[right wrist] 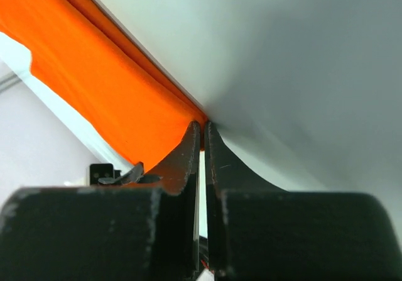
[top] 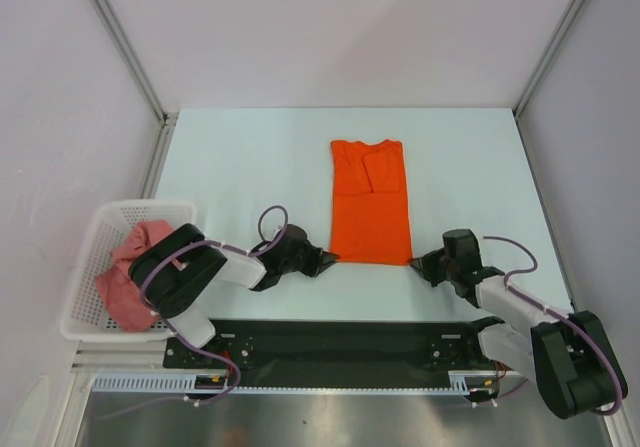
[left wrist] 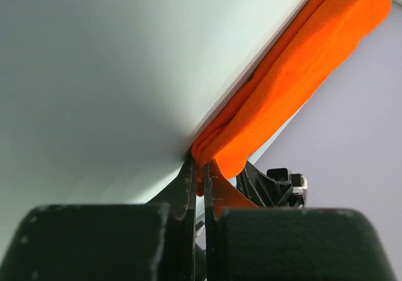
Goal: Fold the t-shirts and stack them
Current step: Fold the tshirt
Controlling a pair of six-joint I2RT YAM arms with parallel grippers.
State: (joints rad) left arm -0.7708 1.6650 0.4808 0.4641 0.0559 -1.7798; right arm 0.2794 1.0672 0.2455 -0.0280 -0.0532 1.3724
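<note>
The orange t-shirt (top: 371,202) lies flat in the middle of the table, folded into a long strip with its sleeves tucked in. My left gripper (top: 331,258) is shut on its near left corner; in the left wrist view the orange cloth (left wrist: 295,73) runs up from between my closed fingers (left wrist: 188,183). My right gripper (top: 414,264) is shut on its near right corner; the right wrist view shows the orange cloth (right wrist: 100,80) pinched at my fingertips (right wrist: 193,144). The salmon-pink t-shirt (top: 128,272) lies crumpled in the basket at the left.
A white lattice basket (top: 95,237) sits at the table's left edge beside the left arm. Grey walls with metal posts (top: 125,42) enclose the pale table (top: 250,157) on three sides.
</note>
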